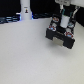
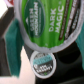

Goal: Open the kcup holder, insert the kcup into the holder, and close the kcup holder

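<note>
The kcup holder (image 1: 60, 36) is a black boxy unit at the exterior view's right on the white table. My gripper (image 1: 64, 24) hangs right above it. In the wrist view my gripper (image 2: 46, 30) is shut on the kcup (image 2: 47, 22); its green round top reading "Dark Magic" fills the frame between teal finger pads (image 2: 16, 34). Beneath it the kcup holder (image 2: 67, 67) shows black round slots, and another pod (image 2: 42, 61) with a white rim sits in one. I cannot tell in the blurred exterior view how far the drawer is out.
A tall white bottle-like object with a blue base (image 1: 26, 10) stands at the back, toward the exterior view's left. The white table (image 1: 25, 55) stretches in front of the holder. Dark shapes line the back edge.
</note>
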Available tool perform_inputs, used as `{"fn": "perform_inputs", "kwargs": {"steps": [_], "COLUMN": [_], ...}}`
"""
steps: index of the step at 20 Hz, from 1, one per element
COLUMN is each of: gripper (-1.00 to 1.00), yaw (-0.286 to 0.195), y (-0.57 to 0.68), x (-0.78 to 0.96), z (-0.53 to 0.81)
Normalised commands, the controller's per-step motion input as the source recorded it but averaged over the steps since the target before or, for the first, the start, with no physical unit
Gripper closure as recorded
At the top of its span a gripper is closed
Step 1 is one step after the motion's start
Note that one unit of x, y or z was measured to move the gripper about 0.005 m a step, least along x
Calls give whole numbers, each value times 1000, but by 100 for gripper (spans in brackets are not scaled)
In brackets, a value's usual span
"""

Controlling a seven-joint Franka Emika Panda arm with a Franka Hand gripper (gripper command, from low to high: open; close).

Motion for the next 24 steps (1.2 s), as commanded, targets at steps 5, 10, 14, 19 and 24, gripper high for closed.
{"fn": "perform_inputs", "kwargs": {"steps": [5,10,14,19,24], "gripper": [100,100,100,100,100], "yaw": [87,76,59,22,13], "y": [126,59,76,-9,-25], "x": [-98,-40,-64,-115,-224], "z": [-85,-114,-81,-89,-101]}}
